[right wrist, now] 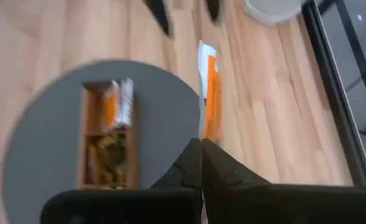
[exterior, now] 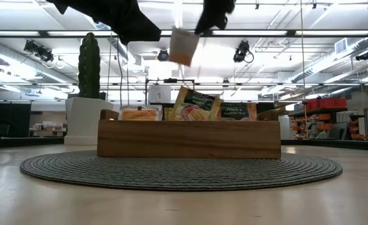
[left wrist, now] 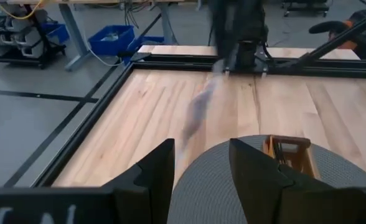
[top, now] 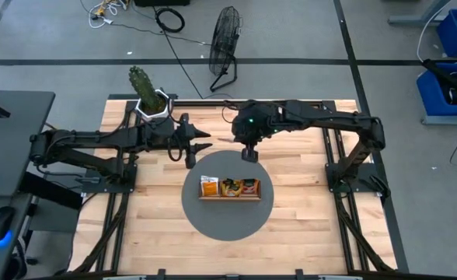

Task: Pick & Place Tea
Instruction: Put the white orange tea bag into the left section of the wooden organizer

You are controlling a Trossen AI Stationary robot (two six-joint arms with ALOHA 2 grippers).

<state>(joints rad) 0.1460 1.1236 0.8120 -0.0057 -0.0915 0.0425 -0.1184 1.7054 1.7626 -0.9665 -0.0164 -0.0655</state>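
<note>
The right wrist view and the low view show the right gripper (right wrist: 201,149) pinching a white-and-orange tea sachet (right wrist: 209,93); the left gripper (left wrist: 201,165) hangs spread

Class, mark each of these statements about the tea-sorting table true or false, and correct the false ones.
1. The right gripper is shut on a white-and-orange sachet. True.
2. The wooden tray stands on the bare wood of the table. False: it stands on a round grey mat.
3. The left gripper holds a sachet. False: its fingers are apart with nothing between them.
4. The held sachet hangs in the air above the tray. True, as the low view shows.
5. Sachets already stand in the tray. True.
6. The potted cactus is on the mat beside the tray. False: it stands at the table's far edge, near the left arm.
</note>
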